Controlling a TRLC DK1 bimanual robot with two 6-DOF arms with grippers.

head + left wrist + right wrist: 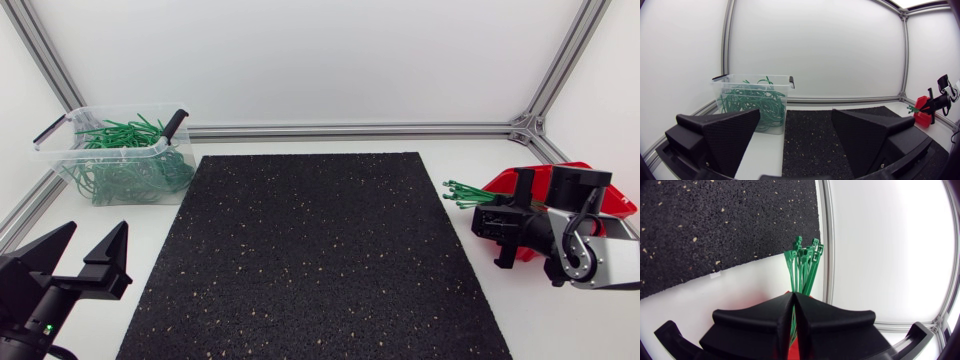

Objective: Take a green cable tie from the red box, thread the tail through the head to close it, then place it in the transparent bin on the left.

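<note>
Over the red box [545, 182], at the counter's right side, the right tool [793, 300] has its fingers pressed together, tips pointing at the ties [802, 265] that fan out past the box rim toward the mat [310, 260]. Whether one tie is pinched between those fingers I cannot tell (the strands run under the tips and vanish in the wrist view). That is the main risk: a lift from here may come up with nothing, or with several ties at once, since they lie bunched and touching, heads close together. A clump would spoil the threading, and loose ones could drop onto the counter or mat. A pull along the bundle might also drag the box, or snag a head on its rim. The left tool [98, 235] hangs released at the counter's near left corner, well apart from the box, so a handover needs a long reach, and a thin tail could swing off line. The bin [62, 160] stands at the far left.
</note>
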